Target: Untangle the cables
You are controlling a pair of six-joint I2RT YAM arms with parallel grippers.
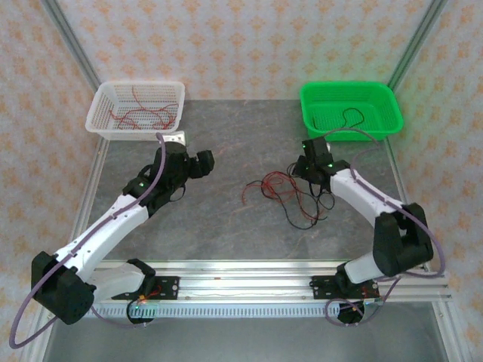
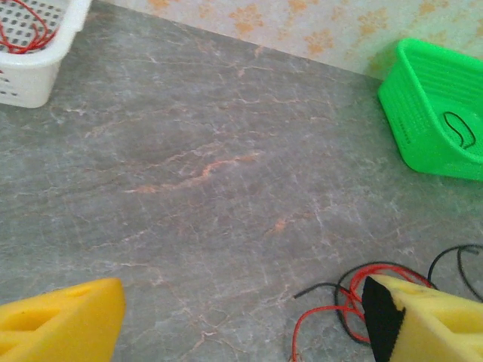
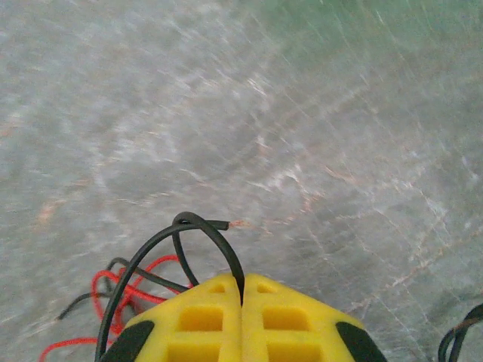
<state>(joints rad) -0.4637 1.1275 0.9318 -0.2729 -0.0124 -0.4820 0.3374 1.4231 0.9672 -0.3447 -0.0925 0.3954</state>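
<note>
A snarl of thin red and black cables lies on the grey table between the arms. My right gripper is shut on a black cable that loops up out of the closed yellow fingertips, with red strands behind it at lower left. In the top view the right gripper sits at the snarl's right edge. My left gripper hangs open over bare table left of the snarl, its yellow fingers wide apart. The snarl's near end shows by the right finger.
A white basket at the back left holds several red cables. A green basket at the back right holds one black cable. Aluminium rails run along the table's near edge. Patterned walls enclose the back and sides.
</note>
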